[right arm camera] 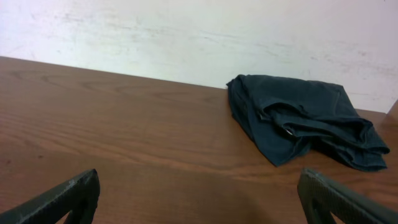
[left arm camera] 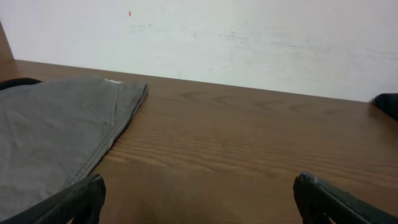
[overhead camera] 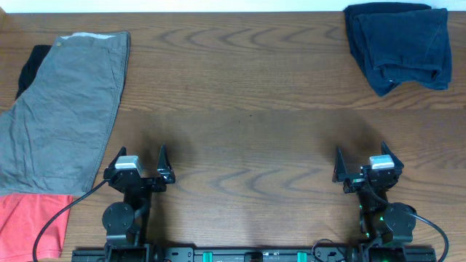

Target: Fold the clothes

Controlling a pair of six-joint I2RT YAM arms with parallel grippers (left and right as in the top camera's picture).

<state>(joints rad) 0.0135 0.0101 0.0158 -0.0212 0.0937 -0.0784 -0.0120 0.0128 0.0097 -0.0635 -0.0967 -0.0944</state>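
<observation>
Wrinkled grey shorts (overhead camera: 65,109) lie flat at the table's left side, pale waistband at the far end; they also show in the left wrist view (left arm camera: 56,130). A red garment (overhead camera: 29,222) lies under their near end, and a black garment (overhead camera: 30,64) peeks out at their far left. A bunched navy garment (overhead camera: 397,44) lies at the far right, also in the right wrist view (right arm camera: 298,121). My left gripper (overhead camera: 140,160) is open and empty just right of the shorts. My right gripper (overhead camera: 360,159) is open and empty at the near right.
A brown wooden table (overhead camera: 247,109) with a white wall (left arm camera: 249,37) behind its far edge. Both arm bases sit at the near edge.
</observation>
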